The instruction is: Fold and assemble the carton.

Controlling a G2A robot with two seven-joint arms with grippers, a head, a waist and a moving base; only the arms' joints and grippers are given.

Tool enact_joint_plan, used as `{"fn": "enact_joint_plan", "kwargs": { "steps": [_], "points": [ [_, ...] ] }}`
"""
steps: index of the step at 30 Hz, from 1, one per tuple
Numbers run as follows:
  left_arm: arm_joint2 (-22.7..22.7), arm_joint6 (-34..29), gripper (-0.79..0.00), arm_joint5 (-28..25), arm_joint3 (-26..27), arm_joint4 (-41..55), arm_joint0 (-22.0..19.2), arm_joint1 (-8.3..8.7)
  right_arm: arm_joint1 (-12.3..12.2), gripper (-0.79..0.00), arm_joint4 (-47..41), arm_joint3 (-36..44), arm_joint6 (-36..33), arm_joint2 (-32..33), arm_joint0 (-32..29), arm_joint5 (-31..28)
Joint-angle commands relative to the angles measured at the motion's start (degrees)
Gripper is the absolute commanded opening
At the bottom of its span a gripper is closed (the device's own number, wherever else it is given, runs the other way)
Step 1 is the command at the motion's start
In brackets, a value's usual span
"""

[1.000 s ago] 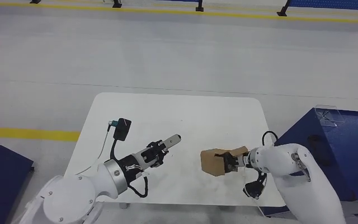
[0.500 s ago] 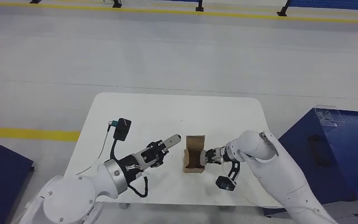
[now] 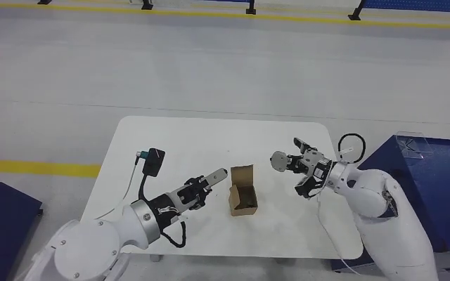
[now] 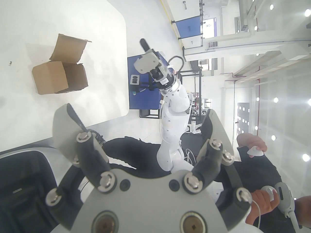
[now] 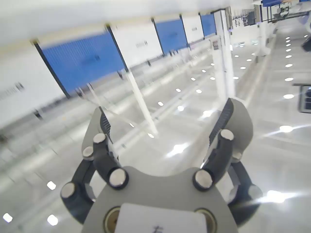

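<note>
Brown cardboard carton (image 3: 242, 199) sat mid white counter (image 3: 211, 140), one flap upright. Left end effector (image 4: 139, 112) spread wide near it; right end effector (image 5: 165, 109) spread, apart on the other side.

Carton (image 3: 242, 201) mid table (image 3: 211, 137); free surface each side; black device (image 3: 155, 162) far left.

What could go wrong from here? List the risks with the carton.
The carton stands loose on the table, held by neither tool; a push on its raised flap could slide or tip it.
The open right tool is lifted and turned away from the carton, so coming back in it may knock the carton askew.
</note>
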State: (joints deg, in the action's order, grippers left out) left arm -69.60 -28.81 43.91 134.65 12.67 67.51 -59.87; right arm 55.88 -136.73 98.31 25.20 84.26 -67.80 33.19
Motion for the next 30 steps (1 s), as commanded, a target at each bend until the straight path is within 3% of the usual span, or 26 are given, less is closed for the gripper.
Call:
{"fn": "enact_joint_plan", "kwargs": {
  "steps": [1, 4, 8, 12, 26, 27, 30],
  "points": [
    [0.0, 0.0, 0.0, 0.0, 0.0, 0.0, 0.0, 0.0, -0.1, 0.0, 17.7, -1.3, -18.9, 1.3, -1.1, 6.9],
    [0.0, 0.0, 0.0, 0.0, 0.0, 0.0, 0.0, 0.0, -0.3, 0.0, 38.7, -4.7, -38.4, 0.5, -1.2, 6.3],
    [0.0, 0.0, 0.0, 0.0, 0.0, 0.0, 0.0, 0.0, -0.8, 0.0, 60.2, -10.0, -60.3, -1.9, 0.5, -0.4],
    [0.0, 0.0, 0.0, 0.0, 0.0, 0.0, 0.0, 0.0, -1.1, 0.0, 71.5, -17.6, -76.0, -4.1, 4.2, -7.7],
    [0.1, 0.1, 0.0, 0.0, -0.5, -0.4, 0.0, 0.02, -1.0, 0.0, 71.4, -18.5, -76.6, -4.3, 4.5, -7.4],
    [0.7, -0.2, 0.0, 0.0, -1.6, -1.5, -0.2, 0.09, -1.1, 0.0, 73.7, -17.7, -75.5, -4.3, 4.5, -8.6],
    [7.1, -4.2, 0.0, 5.2, -6.9, -12.3, -4.6, 0.64, -2.2, 0.0, 94.4, -12.6, -68.0, -4.3, 3.8, -16.2]
  ]
}}
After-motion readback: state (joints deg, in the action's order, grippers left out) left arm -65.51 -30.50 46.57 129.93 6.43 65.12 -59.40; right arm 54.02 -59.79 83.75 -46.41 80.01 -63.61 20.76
